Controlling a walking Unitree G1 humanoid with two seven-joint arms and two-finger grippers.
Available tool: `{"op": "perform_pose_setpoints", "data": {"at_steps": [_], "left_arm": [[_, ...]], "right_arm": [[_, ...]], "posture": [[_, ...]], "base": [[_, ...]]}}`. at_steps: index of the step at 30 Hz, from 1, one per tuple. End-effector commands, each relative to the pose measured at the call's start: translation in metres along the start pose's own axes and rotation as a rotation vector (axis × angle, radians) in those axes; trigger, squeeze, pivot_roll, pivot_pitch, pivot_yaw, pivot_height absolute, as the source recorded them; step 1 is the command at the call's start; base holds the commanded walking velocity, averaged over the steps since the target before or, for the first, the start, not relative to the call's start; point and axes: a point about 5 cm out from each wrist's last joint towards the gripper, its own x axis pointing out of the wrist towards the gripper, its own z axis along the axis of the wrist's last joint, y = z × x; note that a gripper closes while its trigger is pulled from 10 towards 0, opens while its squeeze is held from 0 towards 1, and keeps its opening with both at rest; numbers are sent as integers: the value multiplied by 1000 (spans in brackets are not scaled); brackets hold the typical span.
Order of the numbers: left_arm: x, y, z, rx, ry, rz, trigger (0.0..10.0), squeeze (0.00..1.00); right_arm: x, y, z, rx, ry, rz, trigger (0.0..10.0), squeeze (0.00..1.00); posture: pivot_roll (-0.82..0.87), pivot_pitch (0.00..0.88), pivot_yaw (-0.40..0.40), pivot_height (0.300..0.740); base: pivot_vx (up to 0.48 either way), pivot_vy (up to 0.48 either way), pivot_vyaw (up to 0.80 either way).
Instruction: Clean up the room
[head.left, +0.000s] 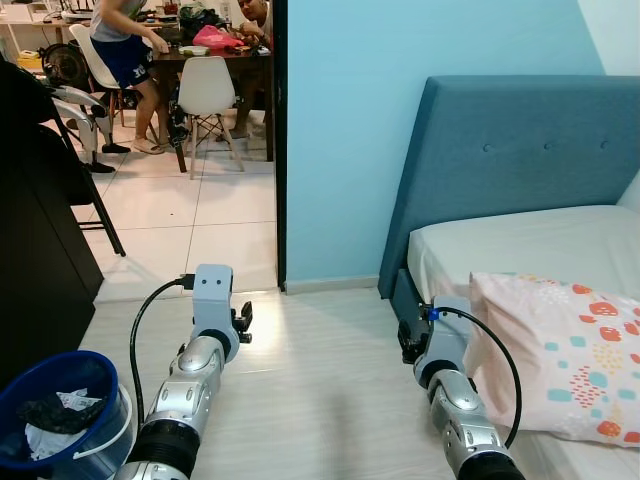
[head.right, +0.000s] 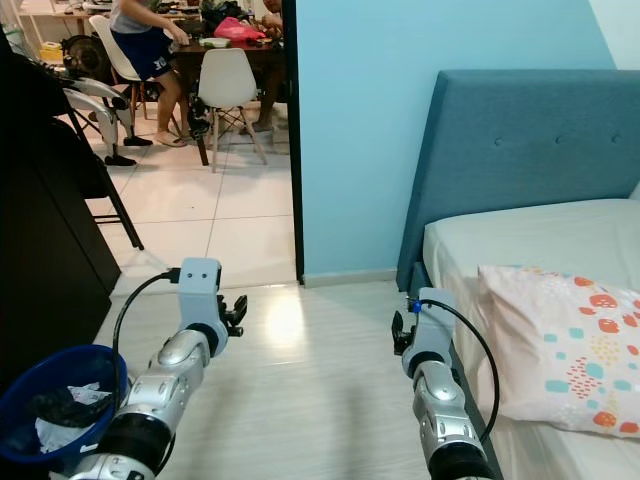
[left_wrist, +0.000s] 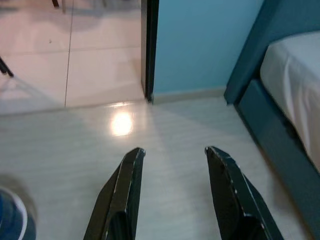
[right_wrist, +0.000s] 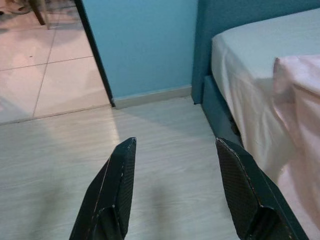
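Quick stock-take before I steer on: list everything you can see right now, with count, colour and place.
Bed: one, white mattress, blue headboard, right side.
Pillow: one, pink with coloured spots, on the bed's near edge.
Bin: one, blue, holding scraps, on the floor at the robot's left.
Wall: light blue, ahead.
Doorway: one, ahead left, onto a tiled room.
Chairs: two white, at a dark table beyond the doorway.
People: two, at that table.
Left gripper: open, above the pale floor.
Right gripper: open, beside the bed.

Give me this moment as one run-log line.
left gripper: open, empty, above floor | right gripper: open, empty, beside bed | blue bin: at robot's left, holding trash | pillow: on bed
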Motion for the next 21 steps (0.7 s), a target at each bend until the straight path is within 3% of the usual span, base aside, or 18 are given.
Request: {"op": "perform_pose_setpoints", "data": {"at_steps": [1,11,21], "left_arm": [[-1,1,0,26,-5,5,10000,0],[4,5,4,31,-17,30,10000,0],[-3,-1,8,-15,-59,-18,10000,0]], "right_arm": [[0,-6,-4,21,30,-30,10000,0],[6,-6,8,34,-2,-48,10000,0],[-2,-17,-4,-58,39,-53,10000,0]], "posture": [[13,0,-69,740],[-2,0,-63,740],[15,0,-60,740]], "base": [[0,0,-800],[0,0,-800],[0,0,-800]]}}
